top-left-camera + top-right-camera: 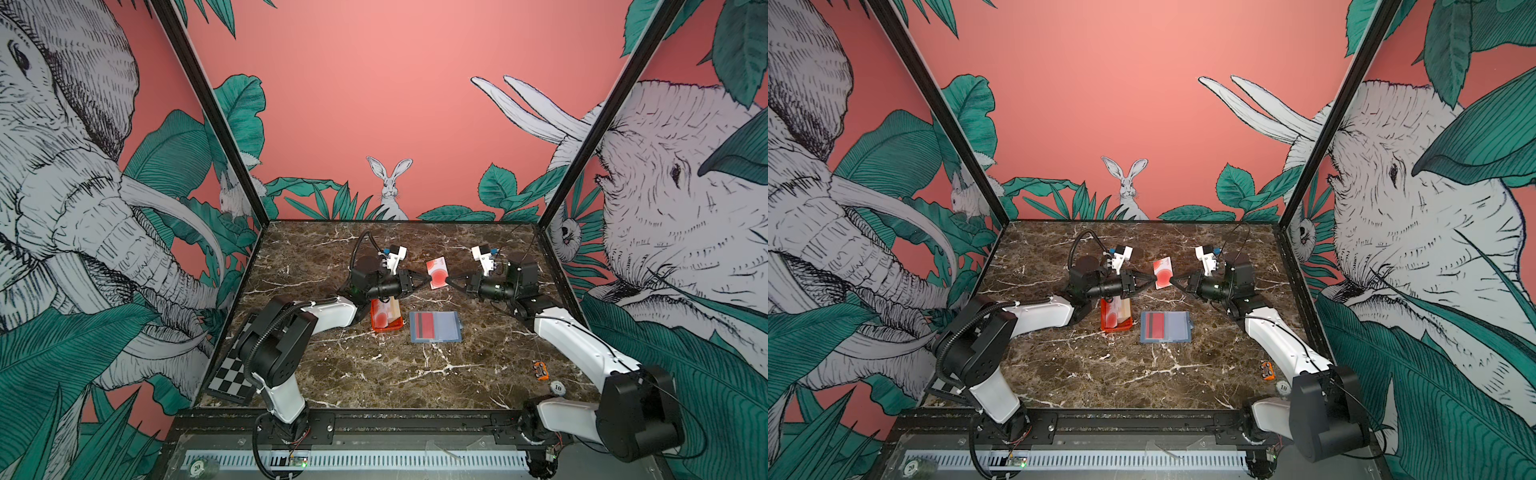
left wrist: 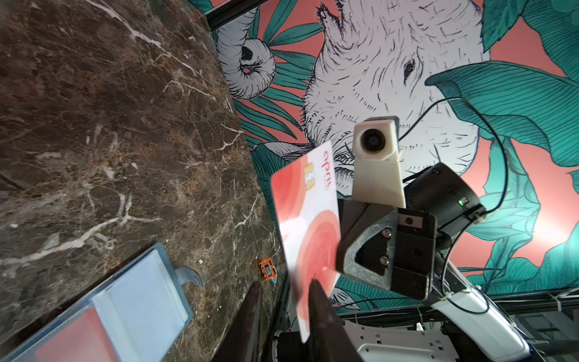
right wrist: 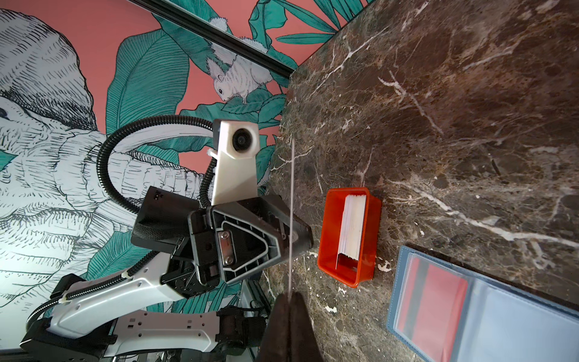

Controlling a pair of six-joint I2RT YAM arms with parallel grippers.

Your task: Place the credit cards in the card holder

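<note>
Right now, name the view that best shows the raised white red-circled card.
The left wrist view: the raised white plastic card with red circles appears close and face-on, chip and lettering visible. The right wrist view shows only its thin edge; in both top views it is small.

White credit card with red-pink circle [image 1: 437, 272] upright in mid-air, slate-blue leather-look card holder [image 1: 446, 327] open flat on worktop [image 1: 374, 374], red card [image 1: 424, 325] in sleeve

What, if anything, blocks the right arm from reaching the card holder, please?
Probably nothing, so yes: the card holder lies open and uncovered near the right gripper; only the left gripper, open around the held credit card, is close.
</note>
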